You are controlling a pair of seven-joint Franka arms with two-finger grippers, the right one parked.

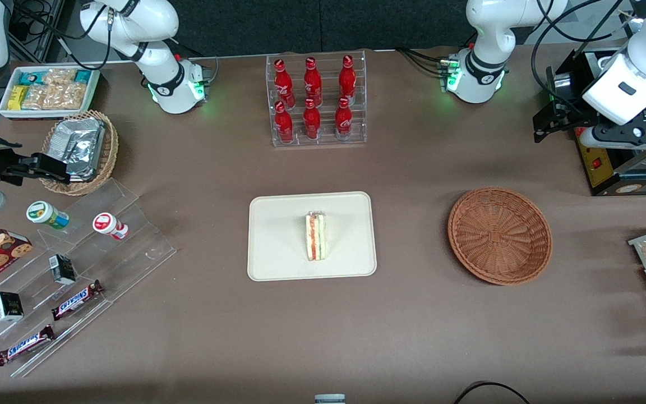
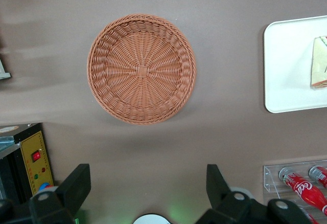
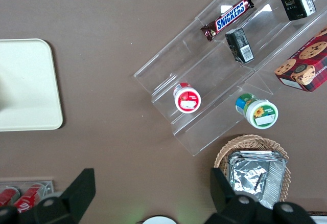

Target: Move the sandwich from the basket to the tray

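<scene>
Matte brown table (image 1: 413, 325): layered sandwich (image 1: 315, 236) on smooth tray (image 1: 278, 247), woven round basket (image 1: 499, 235) bare, gripper (image 2: 145, 191) spread above.

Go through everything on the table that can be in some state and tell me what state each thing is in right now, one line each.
sandwich: lying on the tray, free of the claw
tray: flat on the table, holding only the sandwich
basket: upright, empty
claw: open, holding nothing, raised above the table beside the basket
bottle rack: upright, six red bottles standing in it
foil basket: upright, filled with foil packets
</scene>
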